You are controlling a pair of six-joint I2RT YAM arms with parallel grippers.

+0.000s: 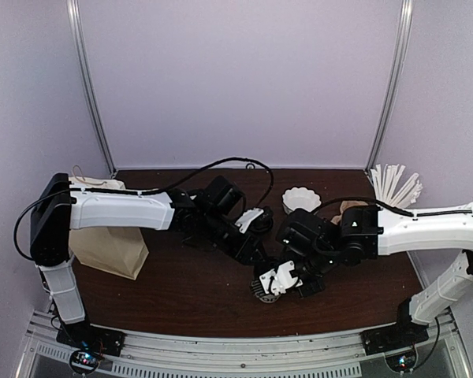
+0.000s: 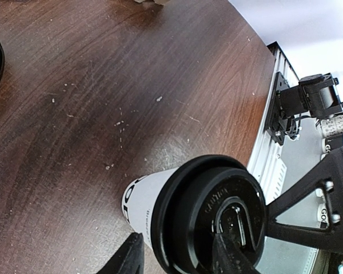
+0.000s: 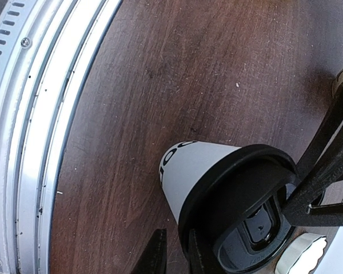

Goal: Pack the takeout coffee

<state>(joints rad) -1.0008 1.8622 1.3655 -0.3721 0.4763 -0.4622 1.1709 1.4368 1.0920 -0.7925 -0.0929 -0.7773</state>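
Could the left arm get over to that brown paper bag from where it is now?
Probably yes. The brown paper bag stands right below the left arm, and nothing stands between the bag and the left gripper. That gripper is busy at the coffee cup, though.

Paper bag sits at the tabletop's left edge, under the left arm. In the back right corner there's a cup of sticks, and just left of it, a touch nearer, the bowl. Front and centre, slightly right, stands the takeout cup with its lid on top, well in front of the bowl and well apart from the bag. The left hand is on the cup's left and the right hand on its right, the two meeting at the lid. The front rail runs close by, just past the tabletop's near edge.
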